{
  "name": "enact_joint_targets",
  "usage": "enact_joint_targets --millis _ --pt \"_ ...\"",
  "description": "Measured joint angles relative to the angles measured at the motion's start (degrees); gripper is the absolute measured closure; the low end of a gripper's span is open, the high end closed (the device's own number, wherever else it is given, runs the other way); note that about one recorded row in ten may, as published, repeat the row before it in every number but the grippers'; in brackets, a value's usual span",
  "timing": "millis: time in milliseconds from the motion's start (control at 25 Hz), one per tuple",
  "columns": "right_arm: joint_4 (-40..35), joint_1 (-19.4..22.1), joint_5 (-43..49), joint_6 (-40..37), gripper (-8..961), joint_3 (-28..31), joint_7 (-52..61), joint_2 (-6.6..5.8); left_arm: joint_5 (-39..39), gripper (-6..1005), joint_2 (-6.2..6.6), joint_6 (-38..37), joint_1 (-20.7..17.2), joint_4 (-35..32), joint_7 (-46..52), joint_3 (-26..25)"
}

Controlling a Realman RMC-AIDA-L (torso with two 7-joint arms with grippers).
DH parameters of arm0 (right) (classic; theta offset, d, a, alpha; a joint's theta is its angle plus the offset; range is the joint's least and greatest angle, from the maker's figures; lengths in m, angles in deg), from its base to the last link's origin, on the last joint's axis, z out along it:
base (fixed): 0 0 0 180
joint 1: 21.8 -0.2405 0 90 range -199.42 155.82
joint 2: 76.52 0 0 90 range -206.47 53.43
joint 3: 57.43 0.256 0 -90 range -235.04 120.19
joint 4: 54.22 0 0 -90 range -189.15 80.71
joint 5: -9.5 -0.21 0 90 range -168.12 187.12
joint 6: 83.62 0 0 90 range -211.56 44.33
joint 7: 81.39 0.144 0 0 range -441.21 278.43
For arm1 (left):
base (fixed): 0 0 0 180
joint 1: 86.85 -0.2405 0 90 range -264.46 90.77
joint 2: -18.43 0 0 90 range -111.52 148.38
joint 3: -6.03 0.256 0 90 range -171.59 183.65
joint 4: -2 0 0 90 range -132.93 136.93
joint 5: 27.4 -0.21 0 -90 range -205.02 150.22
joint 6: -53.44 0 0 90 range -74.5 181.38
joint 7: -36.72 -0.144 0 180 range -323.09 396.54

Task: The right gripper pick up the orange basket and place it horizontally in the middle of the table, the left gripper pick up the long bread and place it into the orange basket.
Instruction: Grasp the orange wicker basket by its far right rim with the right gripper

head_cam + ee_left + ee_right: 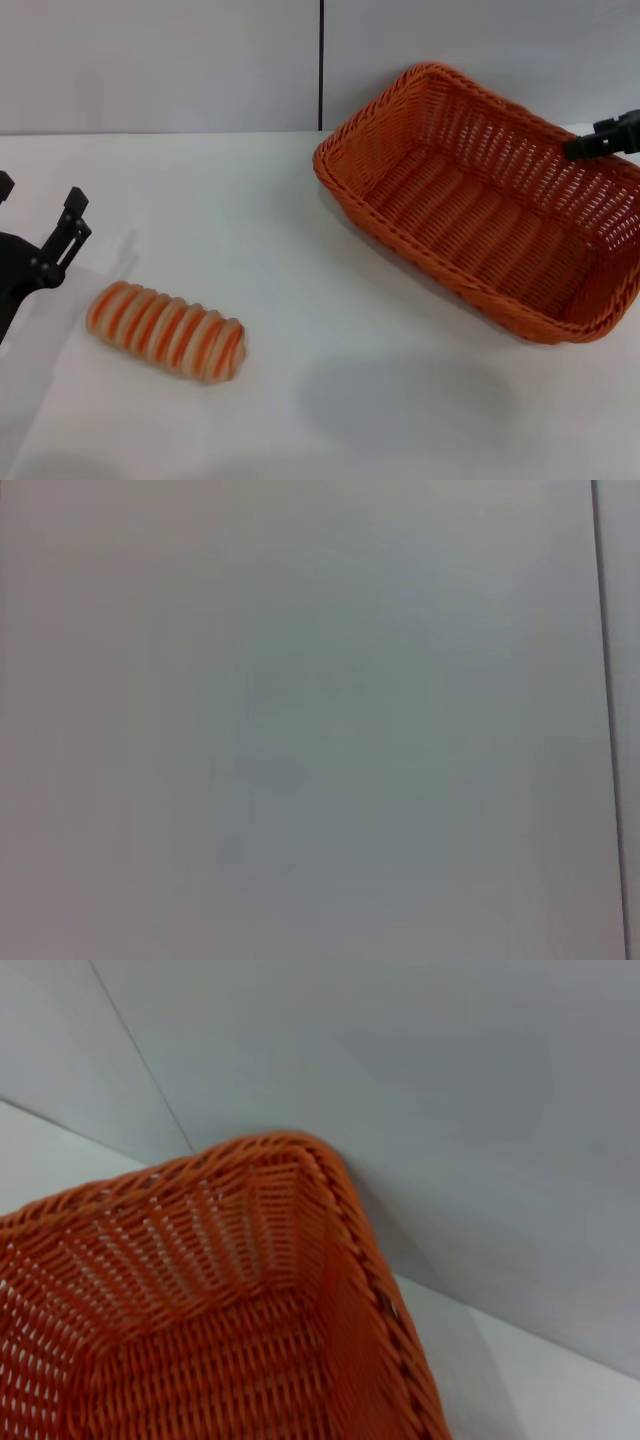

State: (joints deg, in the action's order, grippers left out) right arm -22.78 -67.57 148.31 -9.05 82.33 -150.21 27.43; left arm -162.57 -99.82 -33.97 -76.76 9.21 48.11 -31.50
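Note:
The orange basket (pixel 452 286) stands on the table at the right, turned diagonally. My right gripper (pixel 588 147) is at its far right rim, part open. In the right wrist view a corner of the basket (pixel 200 1230) fills the lower half. The long bread (pixel 166 332), cream with orange stripes, lies on the table at the front left. My left gripper (pixel 40 196) is open at the left edge, just behind and to the left of the bread, not touching it.
A grey wall with a dark vertical seam (pixel 321 60) stands behind the table. The left wrist view shows only a plain grey surface (pixel 300 720). White tabletop stretches between the bread and the basket.

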Motion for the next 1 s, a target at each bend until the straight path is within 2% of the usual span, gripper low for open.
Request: enact_joint_targets --millis 240,480,1000 --pt "-1.0 -0.6 -0.9 -1.0 318 -0.1 -1.1 0.67 0.0 176 0.04 0.0 0.8 -0.1 0.0 0.0" --pt "-2.1 -1.5 -1.0 -3.0 322 -0.6 -1.4 1.99 0.0 176 0.04 0.0 1.3 -0.4 0.0 0.0" --pt "-4.4 -1.5 -0.2 -6.3 332 -0.7 -1.3 3.0 0.0 176 0.05 0.0 1.5 -0.5 -0.1 -0.8"
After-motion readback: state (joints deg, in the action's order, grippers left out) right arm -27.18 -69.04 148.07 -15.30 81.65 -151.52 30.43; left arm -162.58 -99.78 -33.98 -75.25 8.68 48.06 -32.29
